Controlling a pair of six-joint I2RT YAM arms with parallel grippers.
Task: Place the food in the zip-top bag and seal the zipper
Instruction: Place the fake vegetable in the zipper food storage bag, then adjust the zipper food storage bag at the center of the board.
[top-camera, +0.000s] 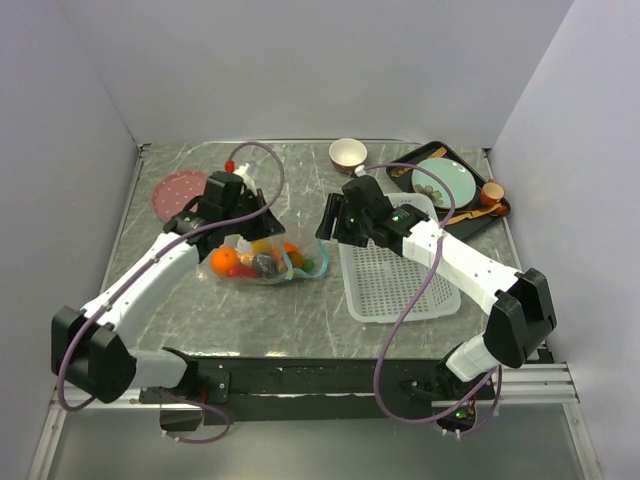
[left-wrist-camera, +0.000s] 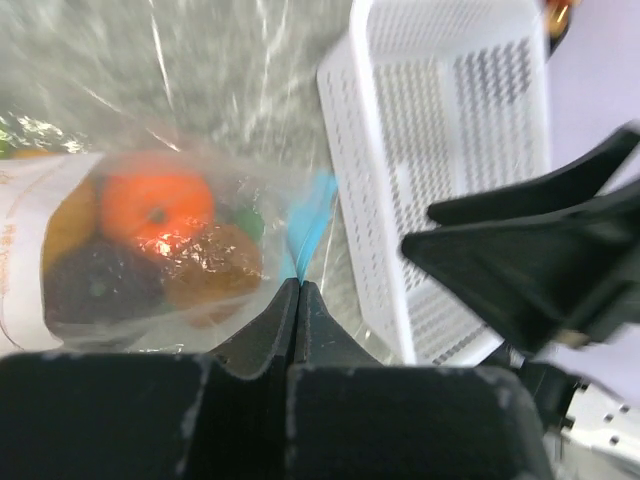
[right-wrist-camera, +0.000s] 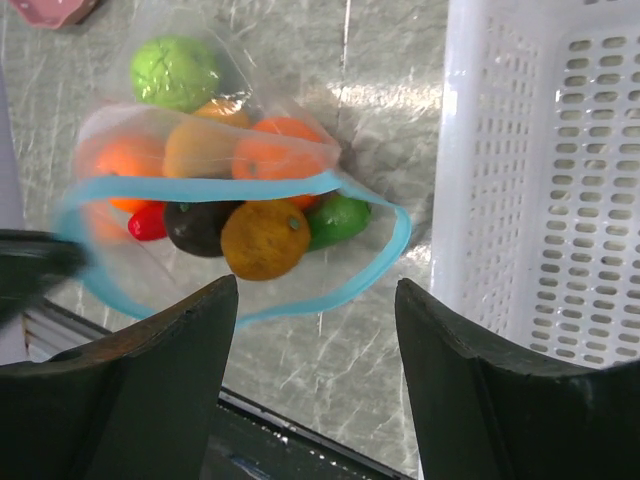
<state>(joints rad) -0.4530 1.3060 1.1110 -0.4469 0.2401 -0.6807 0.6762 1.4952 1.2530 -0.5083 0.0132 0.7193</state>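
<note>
The clear zip-top bag (top-camera: 262, 262) lies on the marble table, left of centre. Inside it are the food pieces: oranges (right-wrist-camera: 280, 148), a green round fruit (right-wrist-camera: 175, 72), a yellow-orange fruit (right-wrist-camera: 265, 238), a dark brown piece (right-wrist-camera: 198, 228), a red chili (right-wrist-camera: 148, 222) and a green piece (right-wrist-camera: 340, 218). The teal zipper (right-wrist-camera: 375, 270) forms an open loop at the bag's mouth. My left gripper (left-wrist-camera: 297, 285) is shut on the zipper strip (left-wrist-camera: 305, 225) at one end of the mouth; it also shows from above (top-camera: 266, 224). My right gripper (right-wrist-camera: 315, 290) is open and empty, above the table beside the mouth (top-camera: 328, 222).
A white perforated basket (top-camera: 395, 270) stands just right of the bag. At the back are a tan bowl (top-camera: 347, 153) and a black tray (top-camera: 500, 208) with a teal plate (top-camera: 447, 183). A pink plate (top-camera: 180, 190) lies at the back left.
</note>
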